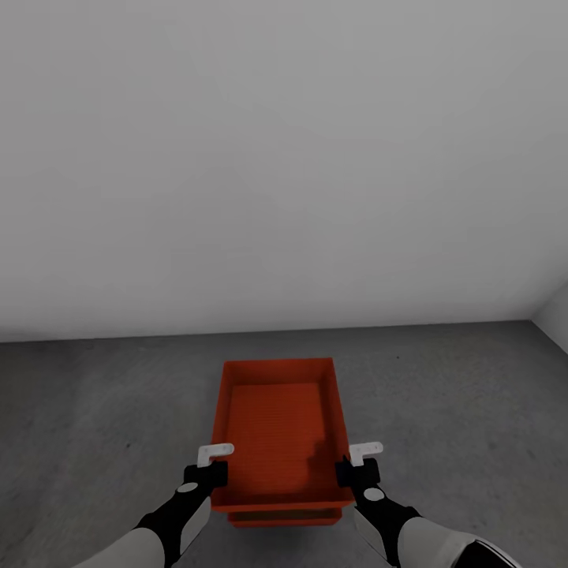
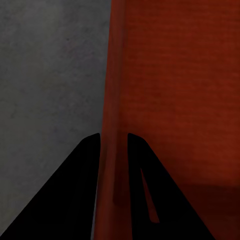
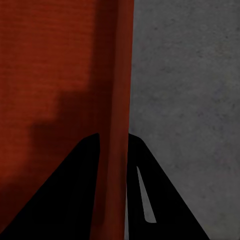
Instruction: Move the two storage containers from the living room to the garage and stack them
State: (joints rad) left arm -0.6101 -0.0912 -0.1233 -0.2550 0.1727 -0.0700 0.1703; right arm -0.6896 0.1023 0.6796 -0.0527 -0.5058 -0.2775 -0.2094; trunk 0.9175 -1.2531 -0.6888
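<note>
Garage scene: pale grey wall (image 1: 284, 158) ahead, dark grey rough floor (image 1: 102, 410) below. Two orange-red boxes are in front of the robot, one held in the air above the other, low centre of the head view. The top box (image 1: 280, 430) is open, no lid, flat ribbed base visible inside, with a shadow across its near right part. The bottom box (image 1: 285, 517) only peeks out as a thin orange strip under the near edge of the top one, resting on the floor. Left gripper (image 1: 211, 465) is at the top box's left wall near the near corner; right gripper (image 1: 356, 464) is at the right wall, same depth. In the left wrist view the left gripper (image 2: 113, 142) has its two dark fingers (image 2: 82, 165) either side of the thin orange wall (image 2: 112, 75), closed onto it, floor on the outer side and box interior on the other. In the right wrist view the right gripper (image 3: 114, 142) likewise straddles the right wall (image 3: 120, 65), fingers (image 3: 82, 165) pinched on the rim, grey floor outside. Both arms reach forward symmetrically, white forearms at the bottom edge of the head view.
</note>
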